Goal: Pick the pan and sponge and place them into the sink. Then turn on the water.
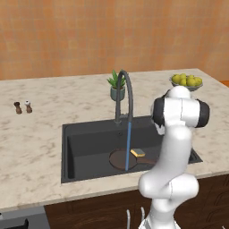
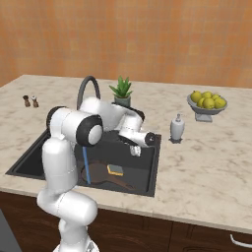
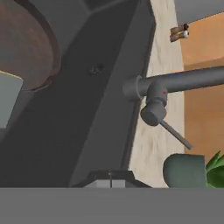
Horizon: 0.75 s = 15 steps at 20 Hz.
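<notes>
The pan point(image 1: 123, 159) lies in the sink point(image 1: 85, 147) with the sponge point(image 1: 137, 153) beside it, and water point(image 1: 128, 145) is running onto it, so the task is judged done. The end effector point(image 2: 136, 150), closed and empty, is held above the basin near the faucet point(image 1: 125, 96). A marbled tabletop point(image 1: 40, 134) and orange wall surround it.

We lose the right end of the sink point(image 1: 71, 152) behind the arm point(image 1: 172, 147). The pan point(image 1: 117, 159) sits beside the sponge point(image 1: 137, 153) and under the water point(image 1: 128, 145); in the hand view, pan point(image 3: 26, 43) and faucet point(image 3: 183, 81) run off the frame.
</notes>
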Available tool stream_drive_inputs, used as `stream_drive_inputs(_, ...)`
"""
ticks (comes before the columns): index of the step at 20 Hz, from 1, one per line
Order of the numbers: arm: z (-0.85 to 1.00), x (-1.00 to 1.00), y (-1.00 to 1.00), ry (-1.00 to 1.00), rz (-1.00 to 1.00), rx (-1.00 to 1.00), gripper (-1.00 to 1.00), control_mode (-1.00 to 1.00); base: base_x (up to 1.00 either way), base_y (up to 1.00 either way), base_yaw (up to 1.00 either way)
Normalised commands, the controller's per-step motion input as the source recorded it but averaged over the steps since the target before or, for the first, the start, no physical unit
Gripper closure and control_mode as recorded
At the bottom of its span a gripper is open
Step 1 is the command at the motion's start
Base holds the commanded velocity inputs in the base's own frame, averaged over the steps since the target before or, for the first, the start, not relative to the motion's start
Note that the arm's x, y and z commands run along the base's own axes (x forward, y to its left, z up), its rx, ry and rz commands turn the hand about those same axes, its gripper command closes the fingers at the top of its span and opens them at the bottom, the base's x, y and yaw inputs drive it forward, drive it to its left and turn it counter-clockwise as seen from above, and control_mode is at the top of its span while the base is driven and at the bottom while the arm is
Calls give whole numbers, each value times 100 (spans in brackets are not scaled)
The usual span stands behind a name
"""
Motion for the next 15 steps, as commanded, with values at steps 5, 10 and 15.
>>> stream_drive_inputs(5,-6,-100,64,-64,0,-80,100,-100,0,0,0)
stream_drive_inputs(10,-18,-100,20,-44,3,-61,100,-100,0,0,0)
stream_drive_inputs(15,-11,-100,-34,-29,5,-36,100,-100,0,0,0)
